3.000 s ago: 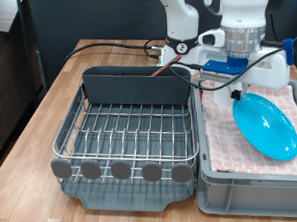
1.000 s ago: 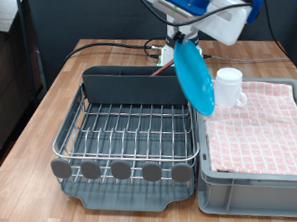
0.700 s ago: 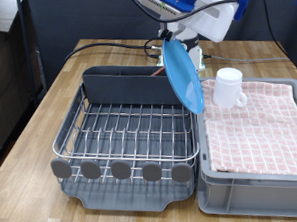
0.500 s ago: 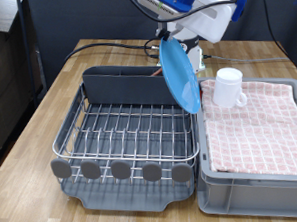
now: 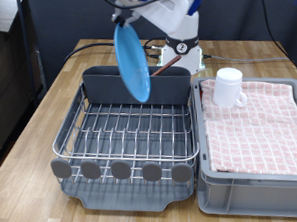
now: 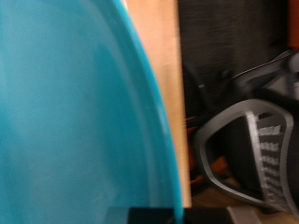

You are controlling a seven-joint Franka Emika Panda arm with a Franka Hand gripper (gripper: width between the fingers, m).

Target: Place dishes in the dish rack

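1. Since the frame half a second earlier, the light-blue plate has travelled from above the rack's edge next to the bin toward the exterior view's left, and now hangs over the back half of the dish rack.
2. The jaws sit at the exterior view's top, closed on the plate's upper rim; the plate hangs edge-on and nearly upright beneath them, its lower edge above the wire floor and not touching it.
3. In the wrist view the plate fills most of the picture as a blurred teal curve, with a strip of wooden counter and a black chair beyond.
4. The rack's tall dark grey back compartment stands just behind the plate's lower edge; the rack's wires hold nothing.
5. The white mug stands upside down on the red-checked cloth in the grey bin, just beside the rack on the exterior view's right.
6. The rack and the bin rest on the wooden counter.
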